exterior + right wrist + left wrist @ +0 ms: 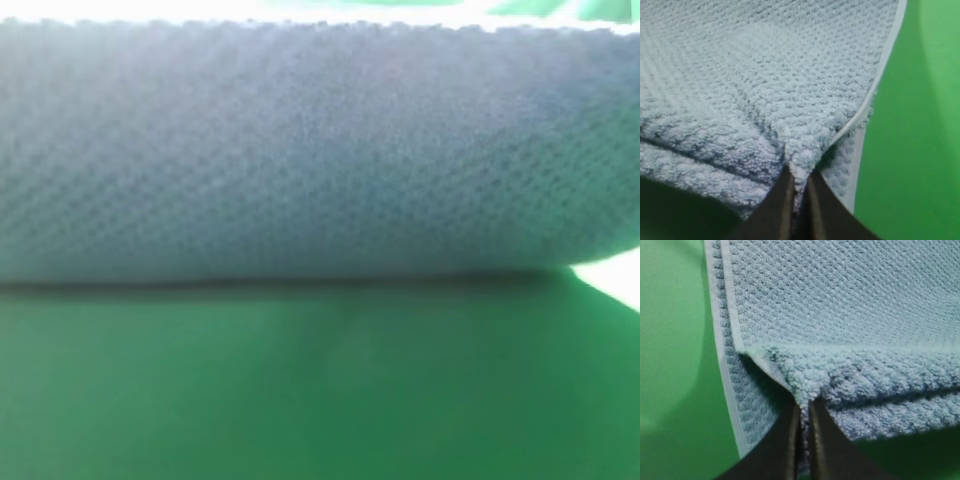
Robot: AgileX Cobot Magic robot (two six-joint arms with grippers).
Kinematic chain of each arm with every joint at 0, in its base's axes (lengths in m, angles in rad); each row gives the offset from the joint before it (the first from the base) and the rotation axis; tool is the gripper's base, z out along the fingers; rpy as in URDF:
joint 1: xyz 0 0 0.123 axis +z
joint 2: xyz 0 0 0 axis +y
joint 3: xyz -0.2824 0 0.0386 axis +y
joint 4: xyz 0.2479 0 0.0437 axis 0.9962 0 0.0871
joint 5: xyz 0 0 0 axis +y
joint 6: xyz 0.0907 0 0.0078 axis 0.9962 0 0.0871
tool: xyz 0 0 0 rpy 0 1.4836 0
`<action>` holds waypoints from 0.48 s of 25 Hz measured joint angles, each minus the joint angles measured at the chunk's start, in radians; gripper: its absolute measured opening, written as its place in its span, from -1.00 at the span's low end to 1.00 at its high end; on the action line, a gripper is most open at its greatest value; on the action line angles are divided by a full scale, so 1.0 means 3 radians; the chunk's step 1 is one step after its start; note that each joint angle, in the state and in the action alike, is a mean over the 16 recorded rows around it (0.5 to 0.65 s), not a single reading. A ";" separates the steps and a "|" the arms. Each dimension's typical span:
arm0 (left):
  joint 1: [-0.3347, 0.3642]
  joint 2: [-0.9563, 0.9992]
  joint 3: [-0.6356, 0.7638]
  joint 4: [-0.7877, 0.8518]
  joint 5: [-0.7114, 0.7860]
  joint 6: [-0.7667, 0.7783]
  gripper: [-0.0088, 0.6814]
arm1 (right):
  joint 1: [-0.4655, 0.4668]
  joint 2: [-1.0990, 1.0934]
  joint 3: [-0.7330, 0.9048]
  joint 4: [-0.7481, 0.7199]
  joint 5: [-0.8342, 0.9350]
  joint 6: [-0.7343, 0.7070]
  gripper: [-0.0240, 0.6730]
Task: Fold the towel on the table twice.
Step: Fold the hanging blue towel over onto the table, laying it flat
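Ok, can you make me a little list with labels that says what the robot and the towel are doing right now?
object: blue-grey waffle-weave towel
surface: green table
left end effector: shut on the towel, pinching a bunched edge near the pale hem
right end effector: shut on the towel, pinching a bunched edge near the pale hem
towel state: a gripped layer lies over another layer below it
high view: blurry, towel fills the upper part, no arms visible
fold progress: cannot tell how many folds are done

Towel [320, 150] on table [300, 400], near edge doubled over far part; table bare in front.
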 joint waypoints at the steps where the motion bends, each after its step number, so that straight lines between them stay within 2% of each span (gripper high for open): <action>1: 0.0000 0.0093 -0.0058 0.0004 -0.0025 0.0002 -0.97 | -0.0020 0.0064 -0.0058 -0.0037 -0.0009 -0.0011 -0.93; 12: 0.0003 0.1400 -0.1071 0.0138 -0.0224 0.0003 -0.97 | -0.0363 0.1096 -0.1004 -0.0313 -0.0061 -0.0288 -0.93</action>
